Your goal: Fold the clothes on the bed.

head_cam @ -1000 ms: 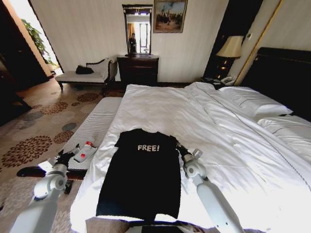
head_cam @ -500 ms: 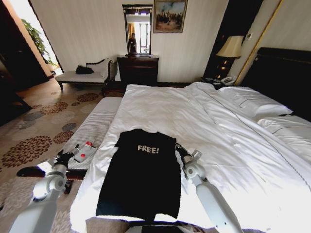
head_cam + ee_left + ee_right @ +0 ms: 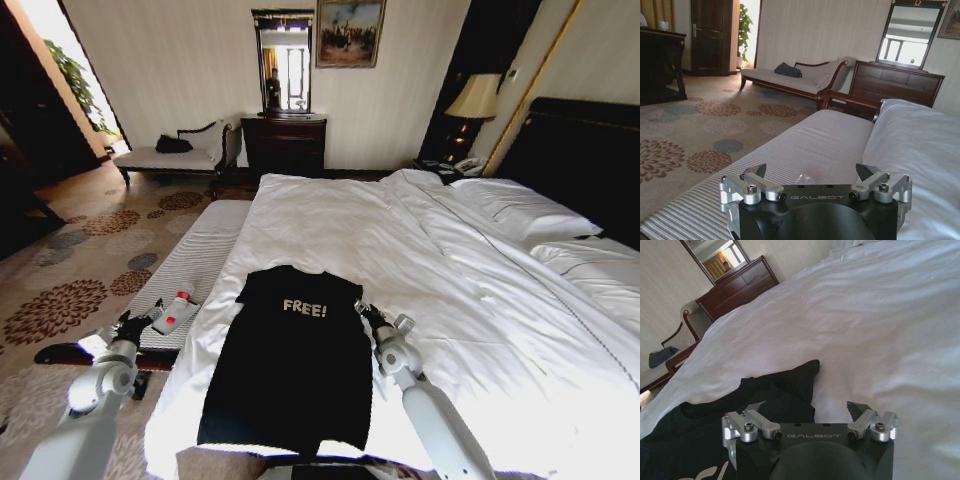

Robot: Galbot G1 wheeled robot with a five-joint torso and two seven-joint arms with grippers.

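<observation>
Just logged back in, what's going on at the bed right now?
A black T-shirt lies flat on the white bed, lettering up, sleeves tucked in. The right gripper is open at the shirt's right edge near the shoulder, one finger over the fabric, holding nothing. The left gripper is open off the bed's side, over the striped bench, beside a small white bottle.

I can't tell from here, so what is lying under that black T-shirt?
The black T-shirt lies flat on the bed's white duvet, which shows all around it. Whatever is directly beneath the fabric is covered. The right gripper, fingers open, sits at its edge.
</observation>
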